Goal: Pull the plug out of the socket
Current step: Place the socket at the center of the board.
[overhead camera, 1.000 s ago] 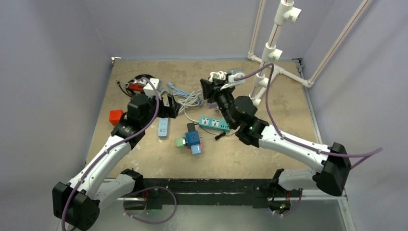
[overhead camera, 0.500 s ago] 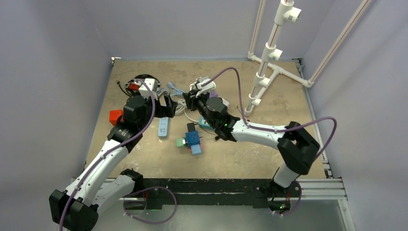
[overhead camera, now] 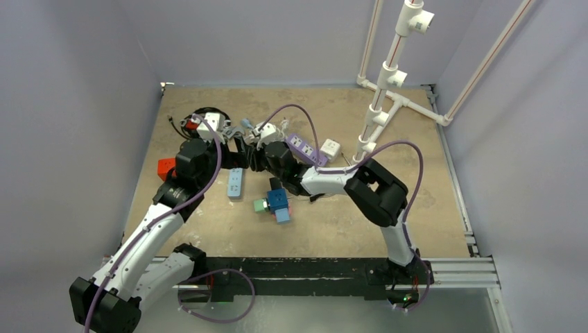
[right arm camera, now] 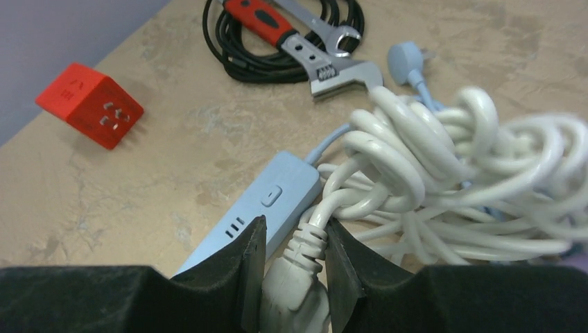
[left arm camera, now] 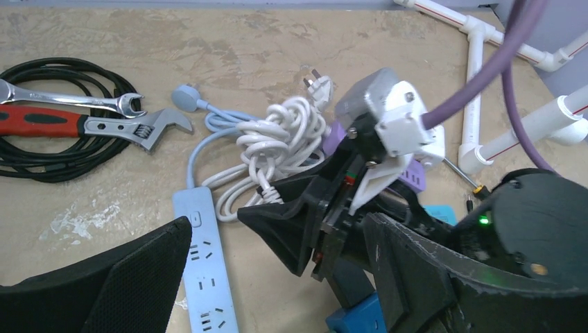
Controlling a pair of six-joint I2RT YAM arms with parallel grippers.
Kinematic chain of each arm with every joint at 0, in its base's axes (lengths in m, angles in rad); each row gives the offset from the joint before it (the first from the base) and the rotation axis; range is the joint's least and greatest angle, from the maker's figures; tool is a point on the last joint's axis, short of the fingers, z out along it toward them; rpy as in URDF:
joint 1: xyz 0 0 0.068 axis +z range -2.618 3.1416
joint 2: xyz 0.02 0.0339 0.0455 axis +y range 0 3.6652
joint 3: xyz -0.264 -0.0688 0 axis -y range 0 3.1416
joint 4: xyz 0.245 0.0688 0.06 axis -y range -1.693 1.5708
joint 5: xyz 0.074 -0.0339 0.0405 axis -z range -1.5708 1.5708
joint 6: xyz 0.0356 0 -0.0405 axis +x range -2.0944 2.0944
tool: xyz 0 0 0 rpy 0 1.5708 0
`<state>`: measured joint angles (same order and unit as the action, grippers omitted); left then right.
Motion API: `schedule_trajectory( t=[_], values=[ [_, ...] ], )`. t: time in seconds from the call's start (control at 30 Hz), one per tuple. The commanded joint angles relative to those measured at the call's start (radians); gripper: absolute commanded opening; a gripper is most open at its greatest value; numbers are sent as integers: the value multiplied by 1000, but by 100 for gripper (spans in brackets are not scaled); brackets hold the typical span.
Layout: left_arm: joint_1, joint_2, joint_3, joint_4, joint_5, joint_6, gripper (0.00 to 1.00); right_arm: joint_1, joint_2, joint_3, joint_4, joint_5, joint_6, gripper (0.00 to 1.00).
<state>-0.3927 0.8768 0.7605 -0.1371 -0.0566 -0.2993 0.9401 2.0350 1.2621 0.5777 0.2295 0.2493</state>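
Right wrist view: right gripper [right arm camera: 295, 239] pinched tight on white plug [right arm camera: 297, 281], just beside blue power strip [right arm camera: 267, 201], tabletop's left half. Top view: arms hide plug. Left wrist view: left gripper [left arm camera: 277, 225] gaping, empty.

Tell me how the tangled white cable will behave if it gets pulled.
The white cable is probably floppy: its loops lie in a loose heap, so they would likely trail and unravel. It may drag the blue power strip beside it. The plug in the right gripper looks rigid.
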Motion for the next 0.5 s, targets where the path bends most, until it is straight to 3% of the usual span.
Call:
schedule_trajectory(
  t=[0.0, 0.1, 0.2, 0.23, 0.37, 0.47],
  values=[
    [6, -2, 13, 21, -8, 14, 94, -15, 28, 91, -30, -41, 42, 11],
    [6, 3, 15, 20, -7, 13, 94, -24, 59, 124, -74, -23, 64, 31],
    [6, 5, 14, 19, -11, 15, 94, -35, 52, 124, -92, -20, 73, 69],
    [6, 4, 14, 19, -12, 15, 94, -37, 38, 115, -89, -20, 69, 77],
    [6, 4, 14, 19, -16, 17, 94, -38, -39, 65, -59, -26, 31, 98],
    [6, -1, 15, 14, -29, 19, 94, -38, -115, 20, -55, -27, 5, 99]
  ],
)
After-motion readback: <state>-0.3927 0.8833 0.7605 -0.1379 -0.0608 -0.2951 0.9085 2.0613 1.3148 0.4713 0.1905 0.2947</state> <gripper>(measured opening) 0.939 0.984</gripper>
